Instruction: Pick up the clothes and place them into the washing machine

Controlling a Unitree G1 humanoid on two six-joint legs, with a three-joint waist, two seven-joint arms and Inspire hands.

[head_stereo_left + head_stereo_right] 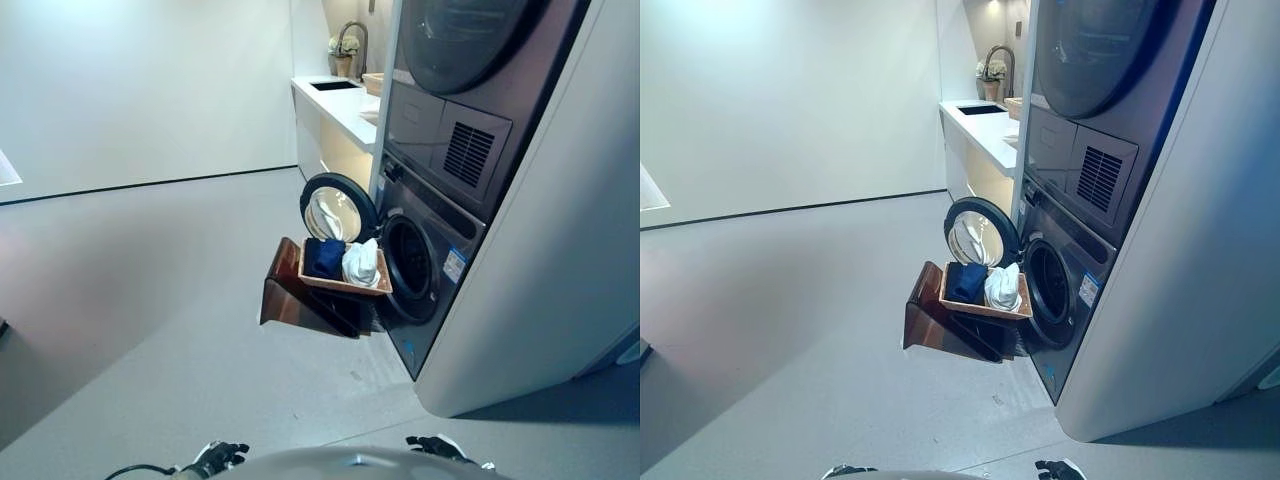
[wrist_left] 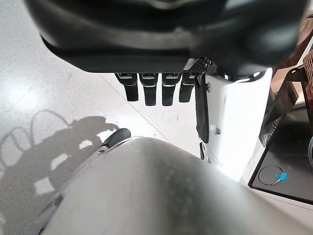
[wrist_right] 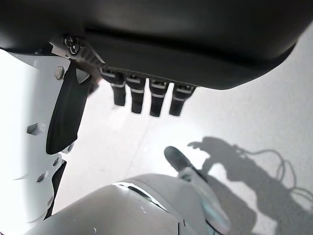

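A shallow wicker basket (image 1: 337, 283) rests on a low dark brown box (image 1: 300, 300) in front of the washing machine (image 1: 430, 270). It holds a dark blue garment (image 1: 324, 257) and a white garment (image 1: 361, 263). The machine's round door (image 1: 337, 208) stands open to the left, and its dark drum opening (image 1: 408, 267) faces the basket. My left hand (image 1: 218, 457) hangs low at the bottom edge, far from the basket, fingers (image 2: 152, 89) straight and empty. My right hand (image 1: 436, 446) hangs likewise, fingers (image 3: 146, 94) straight and empty.
A dryer (image 1: 470, 60) is stacked above the washer in a white cabinet (image 1: 560, 250). A white counter (image 1: 345, 105) with a sink and tap runs along the back wall. Open grey floor (image 1: 150, 300) lies left of the box.
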